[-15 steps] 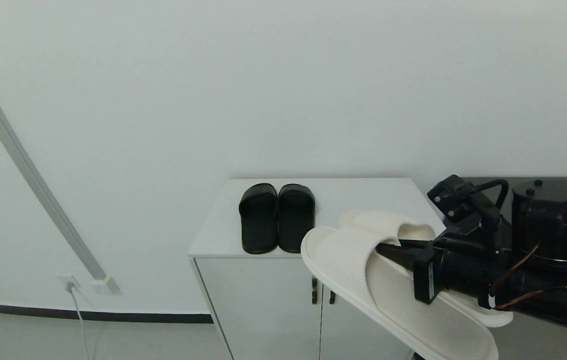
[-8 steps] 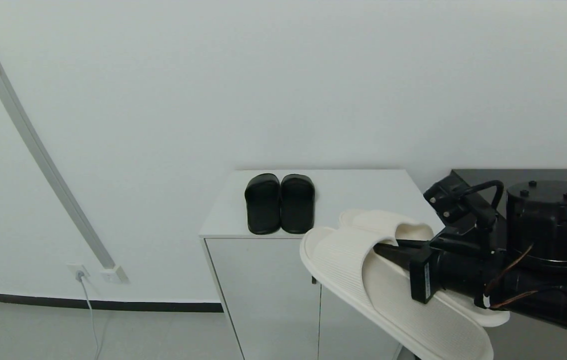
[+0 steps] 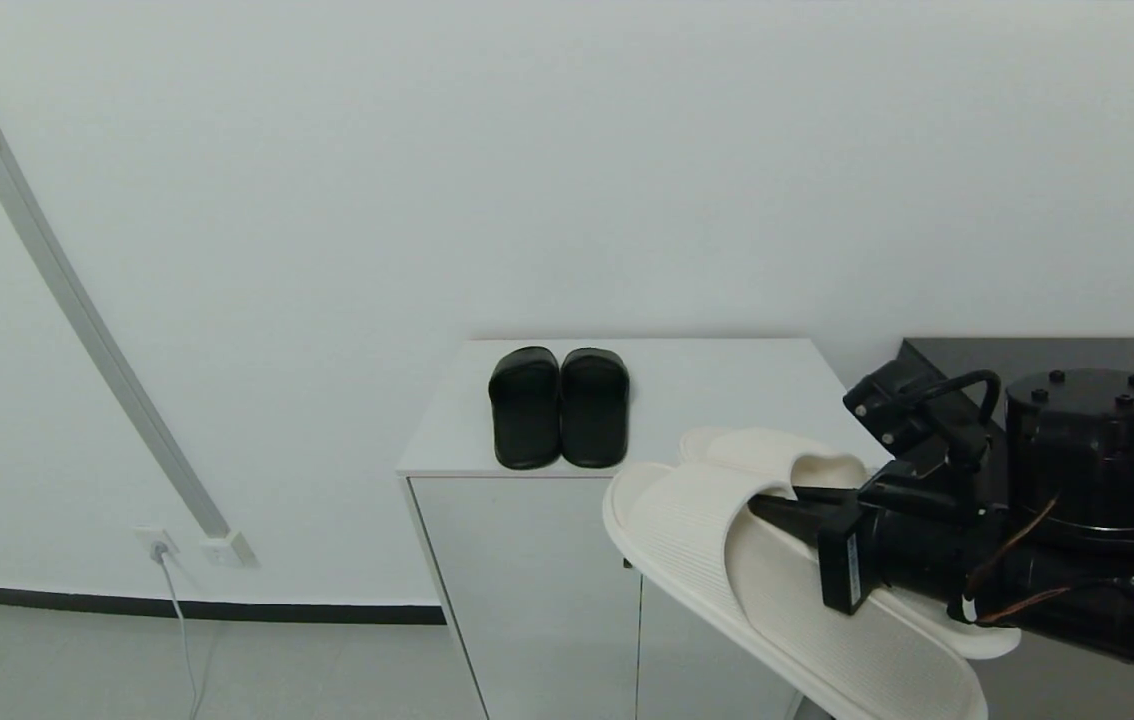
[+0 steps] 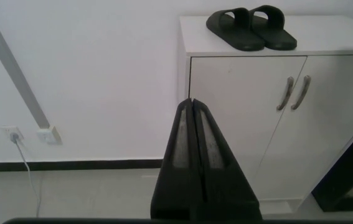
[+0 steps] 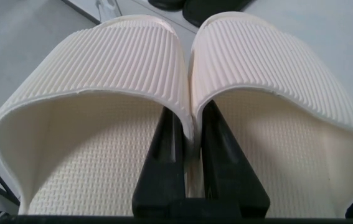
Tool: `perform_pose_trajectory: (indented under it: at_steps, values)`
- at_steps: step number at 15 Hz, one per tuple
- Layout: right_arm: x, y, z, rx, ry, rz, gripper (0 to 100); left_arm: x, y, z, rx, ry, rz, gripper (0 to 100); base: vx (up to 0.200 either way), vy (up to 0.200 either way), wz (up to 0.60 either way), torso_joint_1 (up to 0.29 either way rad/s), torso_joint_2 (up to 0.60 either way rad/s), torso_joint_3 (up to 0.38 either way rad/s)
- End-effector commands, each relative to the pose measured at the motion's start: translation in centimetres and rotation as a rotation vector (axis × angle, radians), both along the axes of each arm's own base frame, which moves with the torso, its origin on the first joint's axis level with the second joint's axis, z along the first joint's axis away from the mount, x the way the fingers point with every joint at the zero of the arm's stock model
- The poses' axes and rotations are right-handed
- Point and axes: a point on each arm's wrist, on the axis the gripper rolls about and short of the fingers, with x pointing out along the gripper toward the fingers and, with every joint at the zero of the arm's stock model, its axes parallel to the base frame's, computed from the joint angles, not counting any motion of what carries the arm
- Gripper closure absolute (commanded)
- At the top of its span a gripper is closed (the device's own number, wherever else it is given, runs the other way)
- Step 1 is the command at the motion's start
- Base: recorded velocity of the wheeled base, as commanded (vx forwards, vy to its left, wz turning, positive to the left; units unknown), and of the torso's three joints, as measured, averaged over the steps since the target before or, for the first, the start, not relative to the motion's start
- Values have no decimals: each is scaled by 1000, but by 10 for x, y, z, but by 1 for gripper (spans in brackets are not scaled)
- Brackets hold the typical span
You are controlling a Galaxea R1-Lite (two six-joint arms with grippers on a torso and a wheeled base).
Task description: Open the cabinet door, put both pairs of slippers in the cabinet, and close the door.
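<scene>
The cabinet (image 3: 527,590) fills the lower middle of the head view, both doors shut. It looks like rigid board that should swing easily. Its paired handles (image 4: 294,93), at right of centre in the left wrist view, are the place to take hold.

The white slippers (image 3: 707,530) hang at lower right of the head view, in front of the cabinet. The right tool (image 5: 188,112) is clamped on their two touching inner strap walls, one finger inside each strap. They look like light, soft ribbed foam, likely to flex and sag, so a pinch on the doubled strap edges seems sound.

The black slippers (image 3: 559,408) sit side by side on the cabinet top at frame centre. They look like firmer moulded rubber, best taken by the same strap pinch.

The left tool (image 4: 192,106) has its fingers pressed together on nothing.
</scene>
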Motion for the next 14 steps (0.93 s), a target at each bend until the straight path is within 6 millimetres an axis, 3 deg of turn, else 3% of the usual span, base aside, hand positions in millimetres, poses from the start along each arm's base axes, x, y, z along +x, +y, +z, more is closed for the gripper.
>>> perform_pose_trajectory:
  at_steps: [1, 7, 8, 14]
  values:
    - [-1, 0, 0, 0, 0, 1, 100, 0, 0, 0, 0, 1, 0, 100, 0, 0, 0, 0, 0, 0]
    - [-2, -1, -2, -5, 6, 2, 100, 0, 0, 0, 2, 0, -5, 100, 0, 0, 0, -96, 221, 120]
    - [-2, -1, -2, -6, 4, 1, 100, 0, 0, 0, 2, 1, -5, 0, 0, 0, 0, -154, 378, 212]
    - [-2, -1, -7, -18, 19, 0, 100, 0, 0, 0, 2, 1, -5, 0, 0, 0, 0, -202, 484, 273]
